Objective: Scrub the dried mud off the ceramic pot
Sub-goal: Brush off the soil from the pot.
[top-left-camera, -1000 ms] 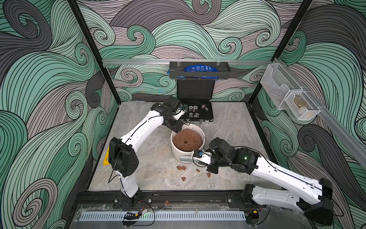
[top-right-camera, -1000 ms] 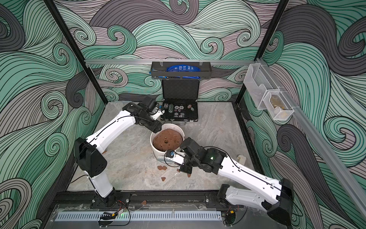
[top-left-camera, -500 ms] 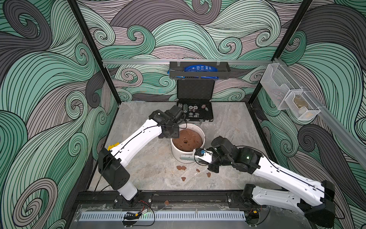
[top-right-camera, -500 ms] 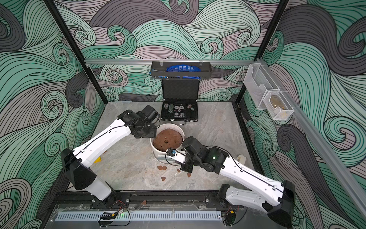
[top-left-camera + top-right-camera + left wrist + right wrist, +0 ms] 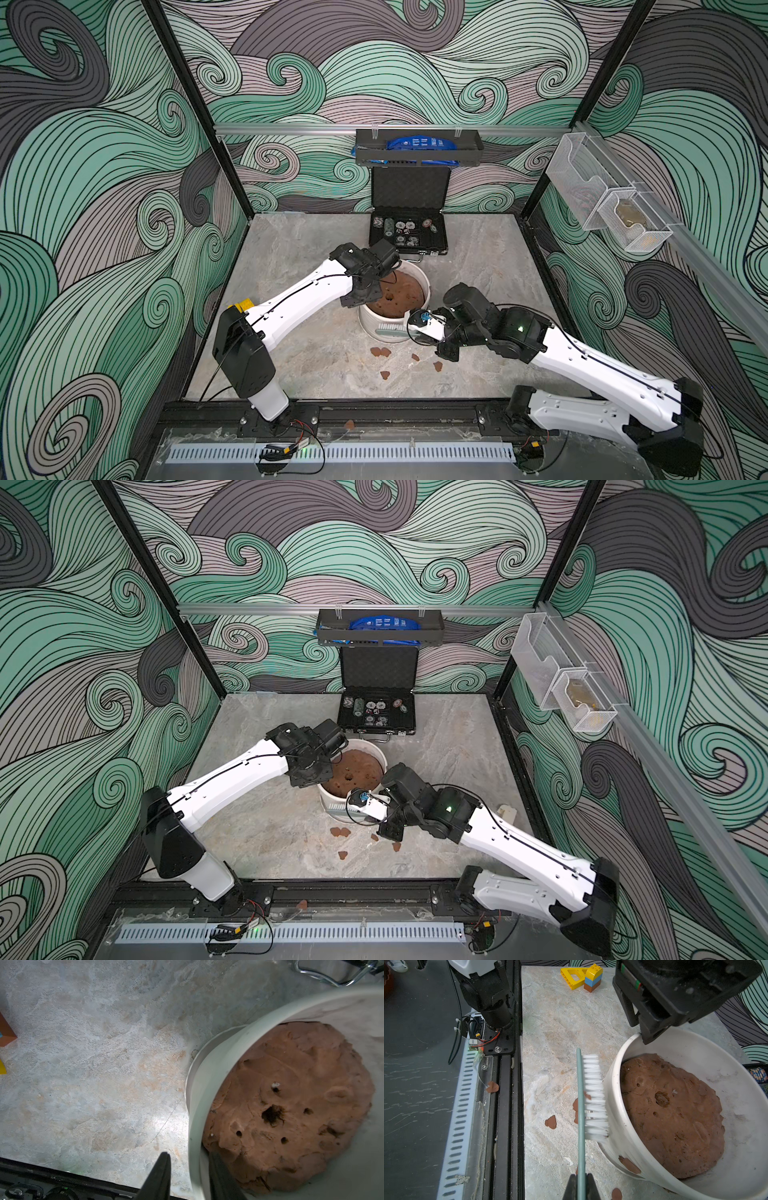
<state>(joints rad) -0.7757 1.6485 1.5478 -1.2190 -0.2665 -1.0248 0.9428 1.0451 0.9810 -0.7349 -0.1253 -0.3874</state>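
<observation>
The white ceramic pot [image 5: 376,328] [image 5: 332,802] stands mid-table with a brown domed mound [image 5: 399,295] inside. A patch of dried mud [image 5: 629,1164] clings to its outer wall. Loose mud chips [image 5: 380,352] [image 5: 550,1122] lie on the table in front. My right gripper [image 5: 581,1186] [image 5: 415,330] is shut on the green handle of a scrub brush [image 5: 593,1097], whose white bristles press on the pot's wall. My left gripper [image 5: 188,1154] [image 5: 376,286] straddles the pot's rim [image 5: 194,1105]. One finger is inside against the wall, and the outer one stands a little off it.
An open black case of poker chips [image 5: 409,237] sits behind the pot. Toy blocks [image 5: 583,976] lie at the table's left edge. The black front rail [image 5: 506,1105] carries one stray mud chip [image 5: 492,1087]. Clear bins hang on the right wall [image 5: 598,199].
My left arm swung from beside the case down to the pot's left rim, and its jaws narrowed around the rim. The right arm with the brush stayed almost still at the pot's wall.
</observation>
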